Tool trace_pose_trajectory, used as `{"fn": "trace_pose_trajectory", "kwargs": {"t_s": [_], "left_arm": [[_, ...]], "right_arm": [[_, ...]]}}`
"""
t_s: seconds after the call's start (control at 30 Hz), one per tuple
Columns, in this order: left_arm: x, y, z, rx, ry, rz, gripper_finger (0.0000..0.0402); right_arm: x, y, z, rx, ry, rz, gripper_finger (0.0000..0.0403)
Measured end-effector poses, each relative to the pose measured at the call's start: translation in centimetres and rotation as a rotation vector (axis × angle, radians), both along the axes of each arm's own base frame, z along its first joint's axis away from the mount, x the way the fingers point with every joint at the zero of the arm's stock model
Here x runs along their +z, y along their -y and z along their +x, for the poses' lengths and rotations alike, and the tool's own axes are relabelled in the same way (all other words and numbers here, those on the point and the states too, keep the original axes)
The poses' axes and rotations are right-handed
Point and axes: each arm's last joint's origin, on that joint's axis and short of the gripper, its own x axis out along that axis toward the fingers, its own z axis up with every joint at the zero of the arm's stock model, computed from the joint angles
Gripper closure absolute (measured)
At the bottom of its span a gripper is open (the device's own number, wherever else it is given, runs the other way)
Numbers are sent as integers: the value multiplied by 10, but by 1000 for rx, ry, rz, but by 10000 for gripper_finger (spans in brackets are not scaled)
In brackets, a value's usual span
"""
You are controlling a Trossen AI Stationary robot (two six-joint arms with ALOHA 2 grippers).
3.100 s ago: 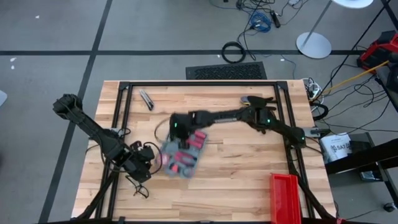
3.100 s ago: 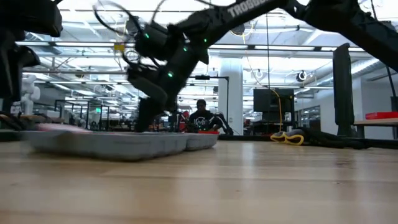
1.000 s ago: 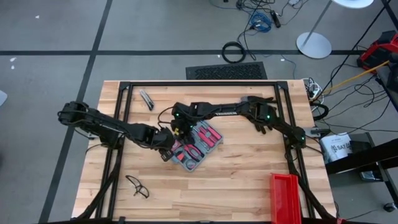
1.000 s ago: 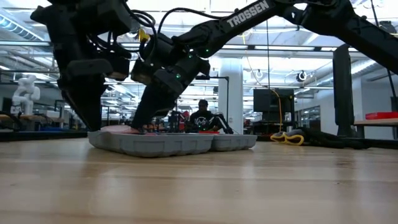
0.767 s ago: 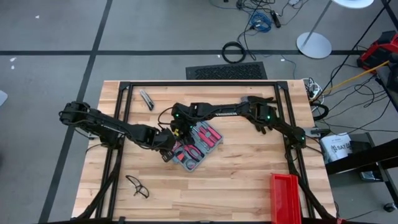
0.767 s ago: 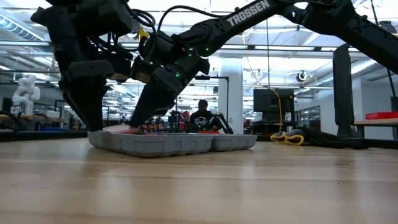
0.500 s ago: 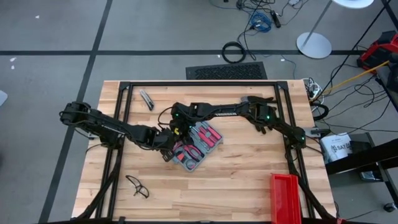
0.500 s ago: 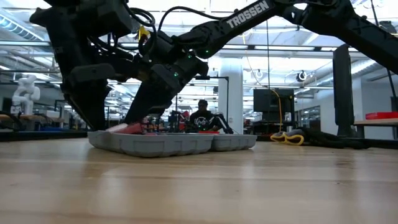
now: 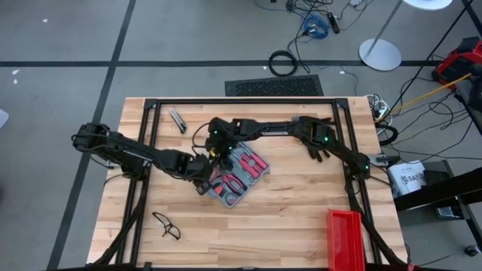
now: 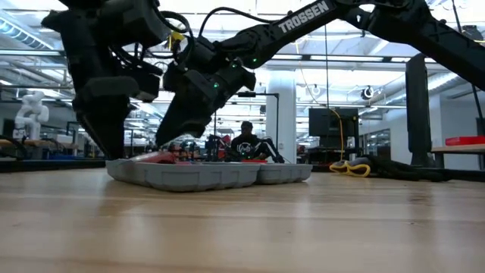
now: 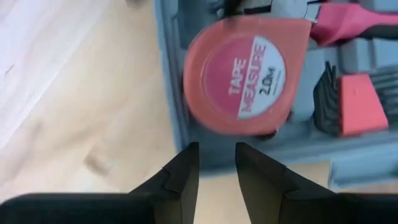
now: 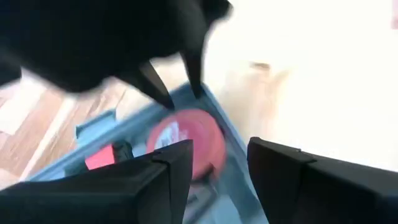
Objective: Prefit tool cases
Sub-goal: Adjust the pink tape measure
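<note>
High view: the tool case (image 9: 235,177) lies open mid-desk (image 9: 301,218), both claws at its left end. Left wrist view: the left claw (image 11: 216,163) is slightly parted and empty by the tape measure (image 11: 245,73); a nudge could unseat it. Right wrist view: the right claw (image 12: 217,163) is spread and empty; it could collide.

Both my arms are matte black, chunky jointed links with rounded housings. White block lettering runs along my right arm's long link in the low view. Small green indicator lights glow on my right arm's joints and near my wrists. Thin black cables loop loosely off the wrist housings. My left gripper (image 11: 216,163) has two tapered black fingers (image 11: 185,171); my right gripper (image 12: 217,163) has the same two tapered black fingers.
</note>
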Motion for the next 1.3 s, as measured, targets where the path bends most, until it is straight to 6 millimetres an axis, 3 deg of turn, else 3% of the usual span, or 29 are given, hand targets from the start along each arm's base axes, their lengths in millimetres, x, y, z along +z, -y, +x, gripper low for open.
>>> {"fn": "trace_pose_trajectory", "kwargs": {"t_s": [0.3,0.47,0.73,1.0,1.3], "left_arm": [[31,0,-6,-12,-16,-13,290],[33,3,-8,-13,-21,-111,290],[27,5,-16,21,-107,-198,290],[8,3,-26,38,-141,-187,290],[-1,0,-20,48,-17,-118,290]], "right_arm": [[-1,13,-14,-63,-134,-72,264],[-5,-3,-9,-15,-118,-90,264],[-12,-30,0,39,-76,-146,264],[-12,-28,4,24,-40,-165,264],[-10,-39,9,46,13,-169,264]]}}
